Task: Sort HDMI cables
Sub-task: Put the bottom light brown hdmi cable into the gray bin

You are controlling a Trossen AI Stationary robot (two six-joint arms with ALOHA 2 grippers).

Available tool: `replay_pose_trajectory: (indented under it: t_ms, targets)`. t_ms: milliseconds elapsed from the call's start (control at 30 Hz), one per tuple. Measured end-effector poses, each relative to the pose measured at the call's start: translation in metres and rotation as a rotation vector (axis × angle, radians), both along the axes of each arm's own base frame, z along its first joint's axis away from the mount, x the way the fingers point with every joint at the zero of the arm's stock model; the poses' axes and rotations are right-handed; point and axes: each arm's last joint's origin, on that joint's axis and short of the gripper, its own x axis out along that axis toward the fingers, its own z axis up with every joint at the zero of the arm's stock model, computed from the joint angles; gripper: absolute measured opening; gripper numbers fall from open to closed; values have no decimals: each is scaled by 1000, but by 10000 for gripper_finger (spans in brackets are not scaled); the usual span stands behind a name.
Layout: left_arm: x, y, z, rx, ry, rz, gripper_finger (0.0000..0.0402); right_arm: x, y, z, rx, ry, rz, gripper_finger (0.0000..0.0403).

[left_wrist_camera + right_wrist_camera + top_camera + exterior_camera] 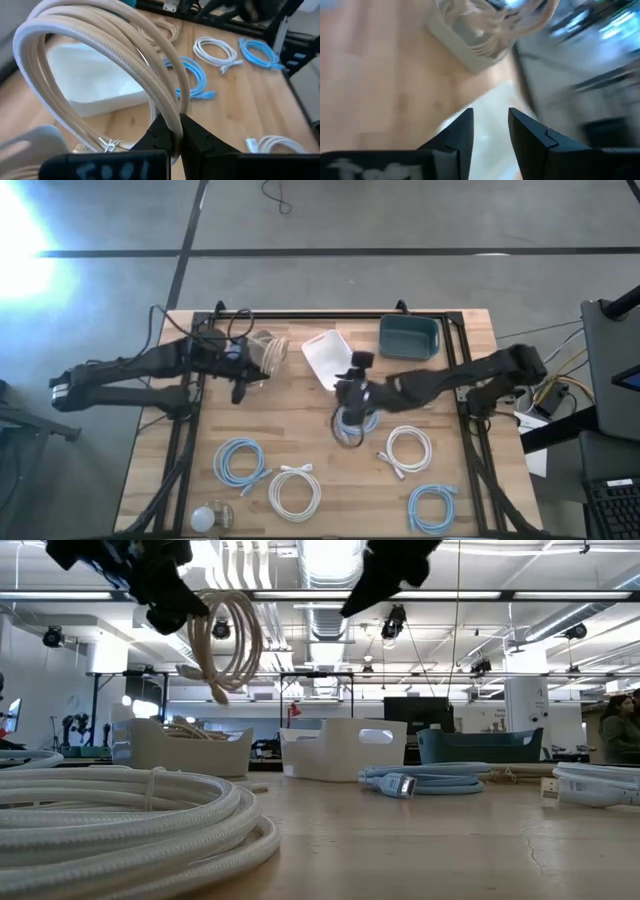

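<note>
A beige HDMI cable coil [232, 638] hangs in the air at the table's far left, with my left gripper [176, 131] shut on it. It hangs over a pale bin [180, 748] that holds more beige cable. My right gripper [490, 125] stands open with nothing between its fingers, above a light blue coil [355, 423] lying flat at mid-table. Other coils lie flat on the wood: a blue one [242, 460], a white one [295, 491], another white one [408, 448] and another blue one [432, 506]. My left gripper pinches several turns of the beige coil together at one spot on its ring [169, 116], between its two fingers. The fingers slant downward and lie across the strands. The coil is lifted clear, and its ring hangs on edge beside and below the fingers [165, 602].
A white bin [328, 358] and a teal bin [408, 335] stand along the far edge, right of the pale bin. A small white ball-like object [205, 518] sits at the near left corner. Bare wood shows between the bins and the coils.
</note>
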Motion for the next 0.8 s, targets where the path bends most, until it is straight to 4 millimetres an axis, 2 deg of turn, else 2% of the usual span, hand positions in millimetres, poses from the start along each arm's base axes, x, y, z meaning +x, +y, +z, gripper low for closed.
replay_pose_trajectory:
  t_ms: [100,267,367,533,633,800]
  targets:
    - [-10,4,5,66,-30,19,15,-16,-12,5,73,-48,-60,99]
    - [-24,12,5,76,-67,11,15,-41,-24,-5,124,-79,-137,87]
    - [-30,18,-8,22,-73,-26,15,-53,-27,-19,158,-99,-174,86]
    - [-38,36,-38,-35,-58,53,15,-68,-28,-37,203,-160,-199,86]
    - [-44,47,-53,-74,-112,55,16,-75,-29,-41,201,-163,-195,86]
    - [-59,66,-76,-153,-220,41,16,-81,-30,-38,209,-192,-195,86]
